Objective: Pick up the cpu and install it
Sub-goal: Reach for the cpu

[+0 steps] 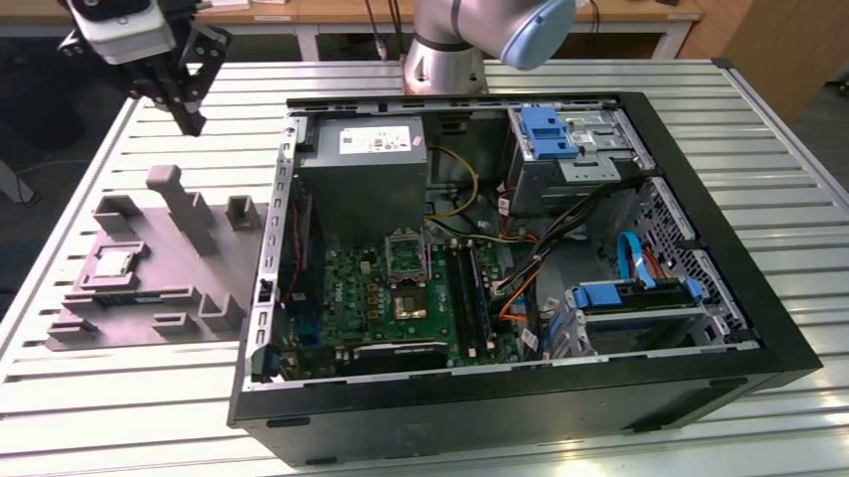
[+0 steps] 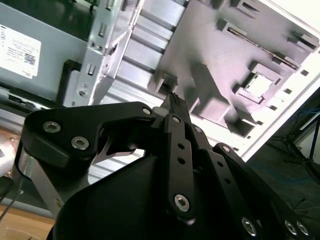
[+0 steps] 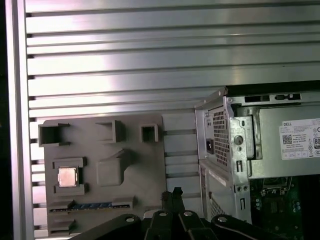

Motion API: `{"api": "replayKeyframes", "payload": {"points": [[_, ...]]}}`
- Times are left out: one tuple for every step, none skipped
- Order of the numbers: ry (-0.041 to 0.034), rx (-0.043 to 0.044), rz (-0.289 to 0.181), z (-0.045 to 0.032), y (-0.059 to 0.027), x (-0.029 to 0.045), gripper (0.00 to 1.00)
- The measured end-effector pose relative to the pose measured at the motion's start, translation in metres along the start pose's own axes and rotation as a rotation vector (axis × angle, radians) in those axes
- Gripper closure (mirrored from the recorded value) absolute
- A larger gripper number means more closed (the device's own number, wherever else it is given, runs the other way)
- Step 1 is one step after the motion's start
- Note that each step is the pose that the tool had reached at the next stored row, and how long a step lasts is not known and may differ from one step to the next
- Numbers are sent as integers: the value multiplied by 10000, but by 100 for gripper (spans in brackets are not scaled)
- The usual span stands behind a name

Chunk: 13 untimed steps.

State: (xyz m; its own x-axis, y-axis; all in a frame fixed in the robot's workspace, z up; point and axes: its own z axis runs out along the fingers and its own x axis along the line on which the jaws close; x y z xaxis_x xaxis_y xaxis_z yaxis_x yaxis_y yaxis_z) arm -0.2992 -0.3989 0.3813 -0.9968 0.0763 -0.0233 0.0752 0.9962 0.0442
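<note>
1. The gripper [image 1: 197,124] hangs over the slatted aluminium table [image 1: 558,78], past the far end of the grey fixture tray [image 1: 199,293]. Its fingers are pressed together and carry nothing.
2. The cpu [image 1: 113,262] lies flat in a square recess of that tray, well apart from the gripper and outside the open computer case [image 1: 717,298]. It also shows in both wrist views [image 3: 67,177] [image 2: 259,85].
3. It is probably light, thin and stiff, with a smooth metal top that could slip and a delicate underside.
4. The best hold is likely two opposite edges, kept level and pinched gently. The recess walls seem to leave little room.
</note>
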Motion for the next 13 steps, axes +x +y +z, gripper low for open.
{"api": "replayKeyframes", "payload": {"points": [[0, -1, -1, 2, -4, 49, 89], [-1, -1, -1, 4, -8, 94, 89], [0, -2, 0, 6, -11, 139, 89], [2, -1, 1, 7, -14, 182, 89], [4, -1, 0, 8, -17, 221, 89], [7, 0, 1, 10, -19, 244, 89], [8, 0, 0, 13, -21, 262, 89], [10, -1, 0, 15, -22, 279, 89], [11, 0, 0, 16, -23, 296, 89], [13, 0, 0, 18, -25, 311, 89], [13, 0, 0, 19, -26, 322, 89], [12, -1, 1, 20, -26, 326, 89], [13, -1, -1, 20, -26, 326, 89]]}}
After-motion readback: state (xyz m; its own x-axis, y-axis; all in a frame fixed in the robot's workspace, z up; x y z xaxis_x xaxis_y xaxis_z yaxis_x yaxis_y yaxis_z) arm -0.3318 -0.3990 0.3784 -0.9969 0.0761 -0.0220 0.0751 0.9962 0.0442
